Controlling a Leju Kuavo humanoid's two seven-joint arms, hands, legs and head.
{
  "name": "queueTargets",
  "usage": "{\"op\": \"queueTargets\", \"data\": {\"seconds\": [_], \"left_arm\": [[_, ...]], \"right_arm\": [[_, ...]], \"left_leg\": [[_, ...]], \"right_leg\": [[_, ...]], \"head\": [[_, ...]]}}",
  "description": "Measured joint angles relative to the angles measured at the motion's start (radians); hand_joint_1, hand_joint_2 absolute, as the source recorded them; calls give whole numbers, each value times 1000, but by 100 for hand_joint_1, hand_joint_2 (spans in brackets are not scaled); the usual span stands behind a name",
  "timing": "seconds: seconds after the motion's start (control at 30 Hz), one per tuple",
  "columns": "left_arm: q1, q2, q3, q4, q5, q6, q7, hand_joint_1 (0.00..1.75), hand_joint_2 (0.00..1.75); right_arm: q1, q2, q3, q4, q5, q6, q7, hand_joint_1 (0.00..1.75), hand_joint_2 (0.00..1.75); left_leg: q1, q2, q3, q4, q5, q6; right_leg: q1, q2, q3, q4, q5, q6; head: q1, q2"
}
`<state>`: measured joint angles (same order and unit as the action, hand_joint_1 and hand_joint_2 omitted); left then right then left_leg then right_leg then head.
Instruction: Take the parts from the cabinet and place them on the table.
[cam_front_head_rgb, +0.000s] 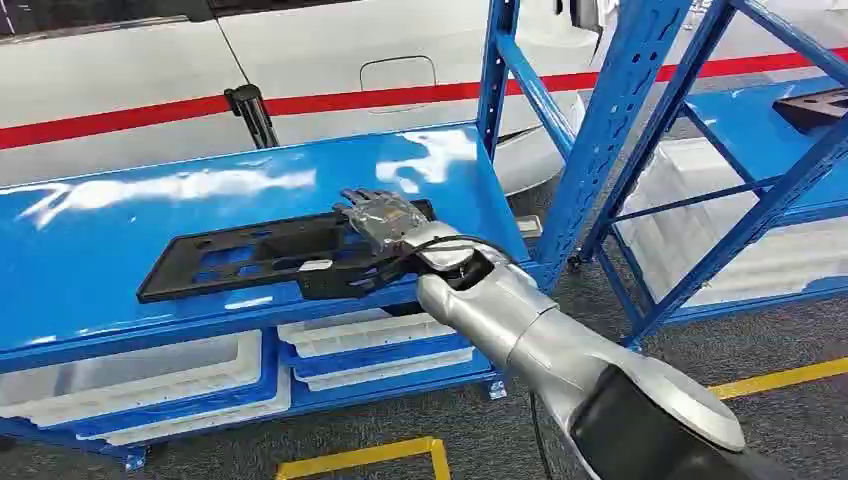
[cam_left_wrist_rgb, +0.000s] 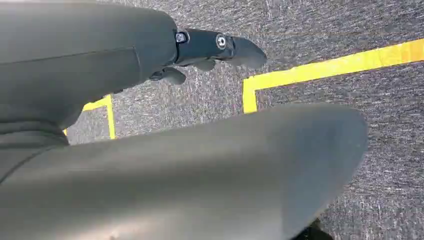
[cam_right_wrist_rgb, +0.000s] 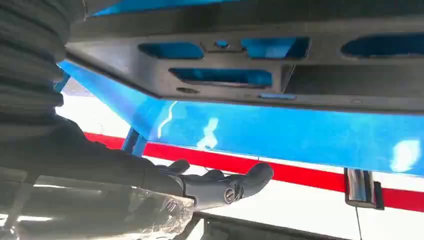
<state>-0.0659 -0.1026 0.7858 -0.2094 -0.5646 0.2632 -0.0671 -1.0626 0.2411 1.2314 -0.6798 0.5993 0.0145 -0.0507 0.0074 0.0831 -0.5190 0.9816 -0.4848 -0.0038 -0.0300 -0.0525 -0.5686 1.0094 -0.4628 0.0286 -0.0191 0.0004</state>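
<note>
A long black plastic part (cam_front_head_rgb: 250, 255) with several cut-outs lies flat on the blue cabinet shelf (cam_front_head_rgb: 100, 250). My right hand (cam_front_head_rgb: 385, 215) reaches over the part's right end, its fingers stretched out. In the right wrist view the hand (cam_right_wrist_rgb: 220, 185) is spread and stands apart from the black part (cam_right_wrist_rgb: 280, 75), with nothing in it. My left hand (cam_left_wrist_rgb: 220, 47) hangs over the grey floor, fingers extended and holding nothing.
White bins (cam_front_head_rgb: 130, 375) sit on the lower shelf under the part. Blue rack uprights (cam_front_head_rgb: 600, 140) stand just right of my arm. A second blue rack (cam_front_head_rgb: 740, 130) carries another dark part (cam_front_head_rgb: 815, 105). A white vehicle with a red stripe (cam_front_head_rgb: 300, 60) stands behind. Yellow lines (cam_front_head_rgb: 370, 455) mark the floor.
</note>
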Motion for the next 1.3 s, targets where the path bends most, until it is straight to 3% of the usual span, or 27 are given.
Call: {"op": "queueTargets", "data": {"seconds": [0.23,0.7,1.3], "left_arm": [[0,0,1,0,0,-1,-8,0,0],[-1,1,19,0,0,1,-11,0,0],[-1,-8,19,0,-11,5,-47,0,0]], "right_arm": [[2,1,-3,5,1,31,-2,0,175],[50,23,7,91,7,9,-19,0,175],[29,48,-16,163,27,-42,53,0,175]], "left_leg": [[0,0,0,0,0,0],[0,0,0,0,0,0],[0,0,0,0,0,0]], "right_leg": [[0,0,0,0,0,0],[0,0,0,0,0,0],[0,0,0,0,0,0]], "head": [[0,0],[0,0],[0,0]]}}
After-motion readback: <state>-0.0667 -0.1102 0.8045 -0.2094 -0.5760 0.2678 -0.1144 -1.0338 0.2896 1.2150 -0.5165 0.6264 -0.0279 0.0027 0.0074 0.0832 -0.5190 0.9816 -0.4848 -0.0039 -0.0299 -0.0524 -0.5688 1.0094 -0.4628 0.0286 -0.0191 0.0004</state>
